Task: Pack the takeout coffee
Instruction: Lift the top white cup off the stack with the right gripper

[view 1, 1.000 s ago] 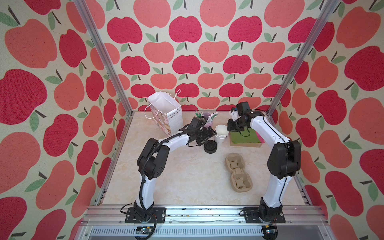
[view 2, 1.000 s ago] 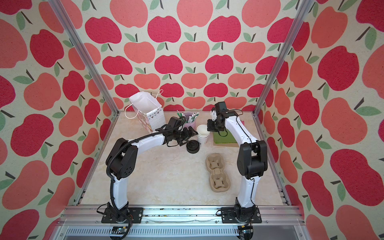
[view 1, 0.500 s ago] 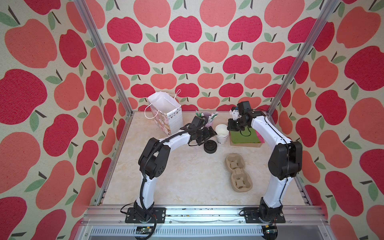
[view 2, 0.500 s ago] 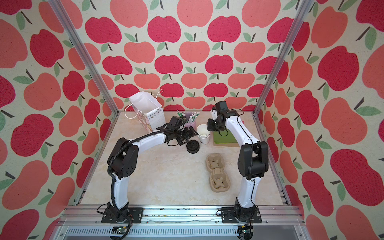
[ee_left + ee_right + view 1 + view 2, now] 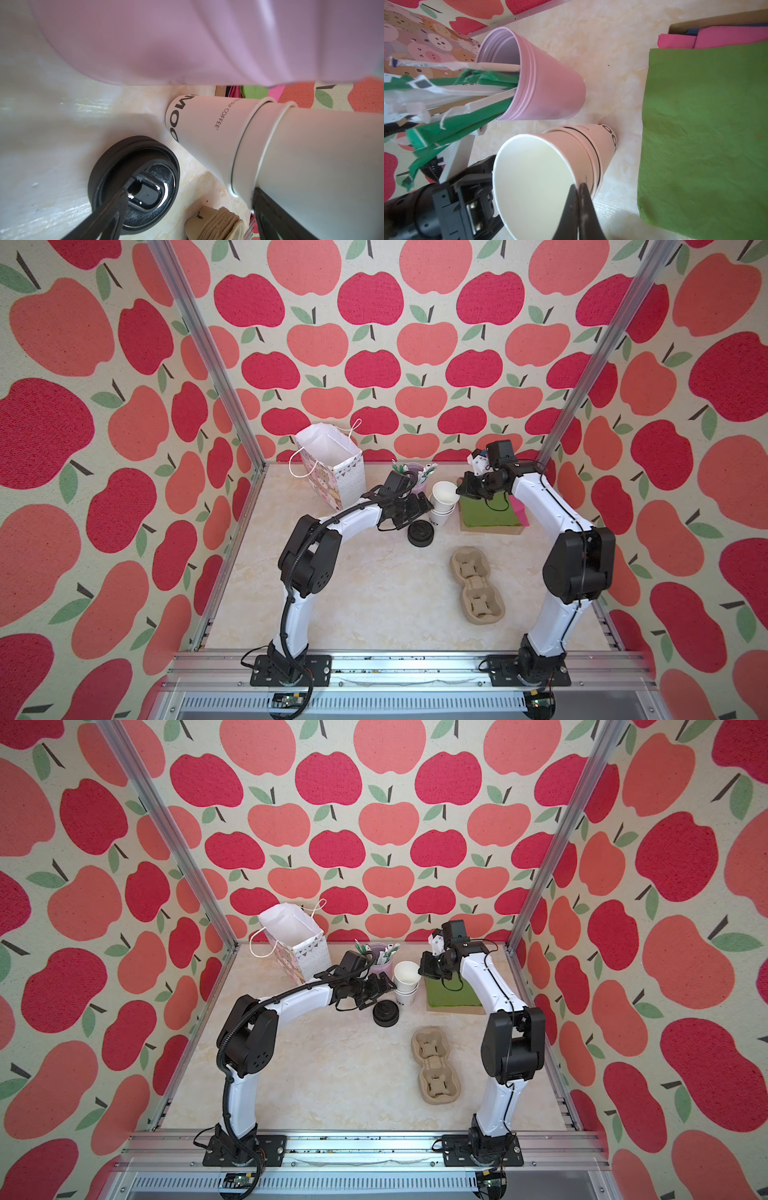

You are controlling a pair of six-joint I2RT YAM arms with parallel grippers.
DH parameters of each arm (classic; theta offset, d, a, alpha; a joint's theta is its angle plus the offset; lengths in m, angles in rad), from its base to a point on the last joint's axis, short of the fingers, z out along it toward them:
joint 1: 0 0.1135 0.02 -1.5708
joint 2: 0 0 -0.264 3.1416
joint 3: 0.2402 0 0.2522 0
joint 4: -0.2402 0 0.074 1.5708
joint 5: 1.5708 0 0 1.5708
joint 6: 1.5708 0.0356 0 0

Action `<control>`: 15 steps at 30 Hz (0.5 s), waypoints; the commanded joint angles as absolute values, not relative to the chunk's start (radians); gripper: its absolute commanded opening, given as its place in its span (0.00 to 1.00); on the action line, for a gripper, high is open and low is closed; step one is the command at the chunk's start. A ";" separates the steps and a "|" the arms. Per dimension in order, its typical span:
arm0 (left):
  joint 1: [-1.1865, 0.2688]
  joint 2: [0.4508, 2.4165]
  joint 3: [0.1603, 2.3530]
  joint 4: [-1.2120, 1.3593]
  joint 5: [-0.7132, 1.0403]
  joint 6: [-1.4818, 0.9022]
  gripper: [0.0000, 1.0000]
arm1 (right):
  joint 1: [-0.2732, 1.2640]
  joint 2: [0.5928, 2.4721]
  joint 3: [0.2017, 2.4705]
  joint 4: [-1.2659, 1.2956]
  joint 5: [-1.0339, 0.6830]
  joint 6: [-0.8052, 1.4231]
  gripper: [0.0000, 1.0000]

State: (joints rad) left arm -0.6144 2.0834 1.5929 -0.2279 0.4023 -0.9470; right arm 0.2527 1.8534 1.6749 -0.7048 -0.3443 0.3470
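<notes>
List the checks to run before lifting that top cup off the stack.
1. The right gripper is shut on the top cup rim: ok.
2. The top cup is free of the lower cups: not ok, nested.
3. The left gripper is open beside them: ok.
4. Its fingers brace the lower cups: cannot tell.
5. The black lid is fitted: not ok, it lies beside the cups.
6. The carrier wells are empty: ok.

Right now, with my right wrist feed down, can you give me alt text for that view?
The right gripper is shut on the rim of the empty top white cup, which sits nested in a lettered cup stack. A pink holder of stirrers stands beside it, and green napkins lie nearby.
</notes>
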 commanded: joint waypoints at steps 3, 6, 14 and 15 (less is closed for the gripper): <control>-0.624 2.109 1.609 -0.292 0.379 -0.916 0.95 | 0.245 1.814 1.670 -0.668 -0.396 0.378 0.00; -0.623 2.104 1.612 -0.291 0.377 -0.912 0.95 | 0.243 1.806 1.678 -0.669 -0.392 0.374 0.00; -0.620 2.071 1.644 -0.291 0.370 -0.895 0.96 | 0.222 1.815 1.725 -0.695 -0.378 0.357 0.00; -0.620 2.067 1.644 -0.291 0.368 -0.892 0.96 | 0.220 1.817 1.735 -0.698 -0.379 0.357 0.00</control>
State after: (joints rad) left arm -0.6144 2.0834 1.6115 -0.2501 0.3943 -0.9234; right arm 0.2329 1.8511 1.6852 -0.6998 -0.3607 0.3504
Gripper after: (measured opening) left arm 0.957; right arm 0.049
